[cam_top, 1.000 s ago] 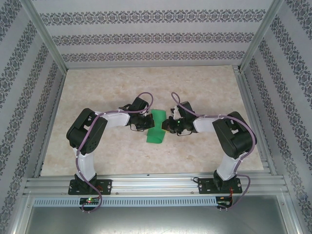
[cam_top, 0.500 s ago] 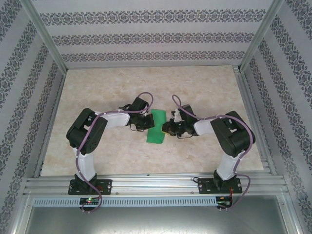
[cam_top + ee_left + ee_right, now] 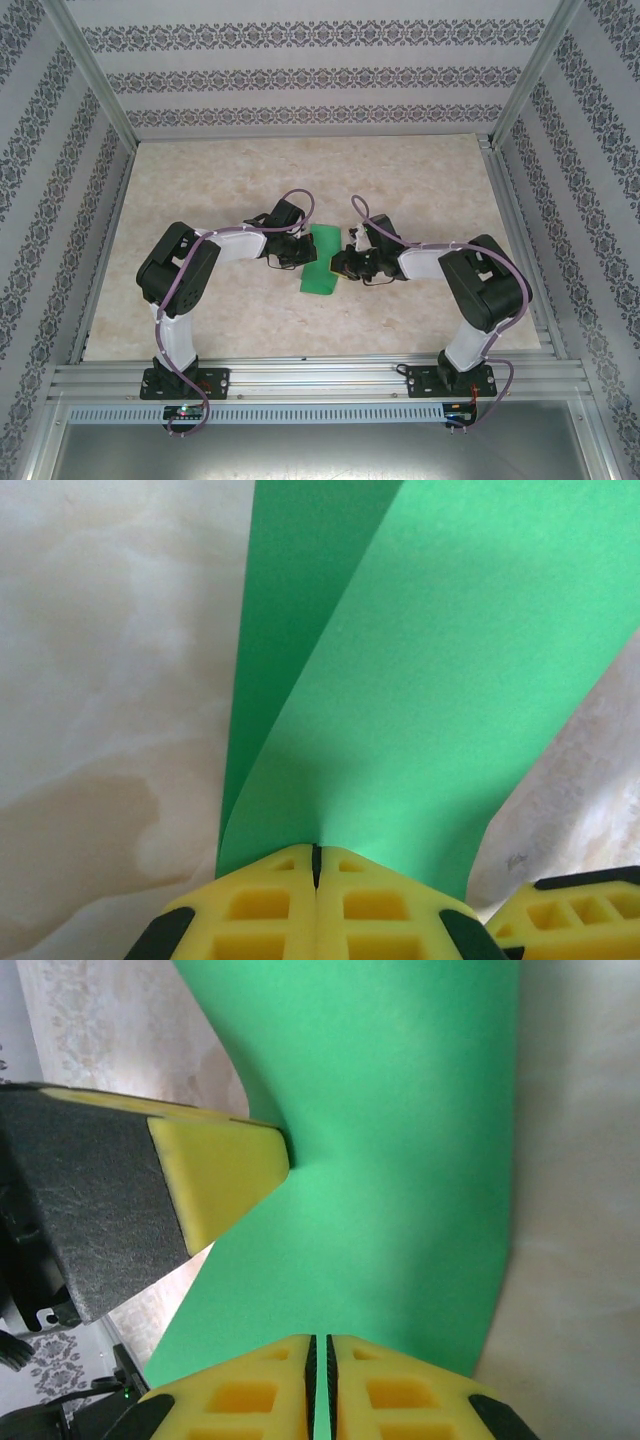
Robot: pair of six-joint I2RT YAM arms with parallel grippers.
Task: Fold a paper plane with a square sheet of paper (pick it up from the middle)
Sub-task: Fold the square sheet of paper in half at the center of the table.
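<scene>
The square sheet of paper (image 3: 322, 260) is bright green and lies folded into a narrow strip at mid-table, between my two grippers. My left gripper (image 3: 303, 254) is shut on its left edge. In the left wrist view the yellow jaws (image 3: 316, 856) pinch the paper (image 3: 400, 680), whose layers fan apart beyond them. My right gripper (image 3: 339, 265) is slightly open at the opposite edge. In the right wrist view the green surface of the paper (image 3: 400, 1140) shows between the jaws (image 3: 320, 1345). The left gripper's yellow fingertip (image 3: 222, 1172) presses into the far side of the paper.
The marble-patterned table top (image 3: 220, 180) spreads all round the paper. Aluminium rails (image 3: 300, 378) run along the near edge by the arm bases. Patterned walls (image 3: 300, 80) close in the back and sides.
The right arm's elbow has swung slightly outward and its gripper has edged a little toward the near side. The left arm and the paper look unmoved.
</scene>
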